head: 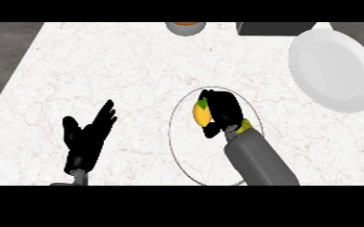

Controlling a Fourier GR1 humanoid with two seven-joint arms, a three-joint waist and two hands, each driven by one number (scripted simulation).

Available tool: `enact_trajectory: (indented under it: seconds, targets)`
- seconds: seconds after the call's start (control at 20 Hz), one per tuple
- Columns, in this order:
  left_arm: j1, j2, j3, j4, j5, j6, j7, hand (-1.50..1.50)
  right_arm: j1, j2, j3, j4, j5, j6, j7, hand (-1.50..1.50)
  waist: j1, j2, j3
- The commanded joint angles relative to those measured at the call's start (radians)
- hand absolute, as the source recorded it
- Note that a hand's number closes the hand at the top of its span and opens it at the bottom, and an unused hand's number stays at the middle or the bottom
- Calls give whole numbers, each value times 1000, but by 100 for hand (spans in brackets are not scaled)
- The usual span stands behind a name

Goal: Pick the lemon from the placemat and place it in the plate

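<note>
- Closest in, the left hand (86, 137) sits low on the left of the desk (107, 67), fingers straight and pointing up, holding nothing. Looks like it's just resting, nothing near it.
- A bit further in, the right hand (224, 111) is curled round the lemon (202, 114). The yellow shows on the hand's left side between thumb and fingers, with a bit of green at the top end.
- The lemon's long axis runs roughly near-to-far, about in line with the hand.
- Hand and lemon are both over the placemat (175, 134), the pale oval outline under the forearm. Can't tell if the lemon is lifted off it or touching it.
- The bit that matters: the plate (327, 72) is up and to the right of the right hand, well apart, far side of the desk. The right hand is much nearer to it than the left, so I'd guess the carry goes away and rightward.
- Way beyond the hand, at the far edge, there's a bowl (186, 27) and a dark box (274, 28).
</note>
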Motion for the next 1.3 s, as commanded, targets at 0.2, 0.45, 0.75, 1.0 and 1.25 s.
enact_trajectory:
  seconds: [0.2,0.45,0.75,1.0,1.25]
  targets:
    - [-14,-13,-7,-2,-8,0,9,0,-192,13,-181,81,35,-234,242,150,14,10,1]
    - [-35,-27,-14,9,-4,-6,2,0,-336,-10,-311,122,177,-520,484,150,37,23,0]
    - [-29,-13,-12,27,-13,-17,-7,0,-428,-32,-350,237,430,-792,685,150,44,22,0]
    - [-26,-4,1,32,-13,-22,-30,0,-433,-5,-424,246,564,-978,814,150,34,18,0]
    - [-9,-27,1,17,-10,6,-10,0,-351,-23,-535,209,604,-1134,786,150,14,12,2]
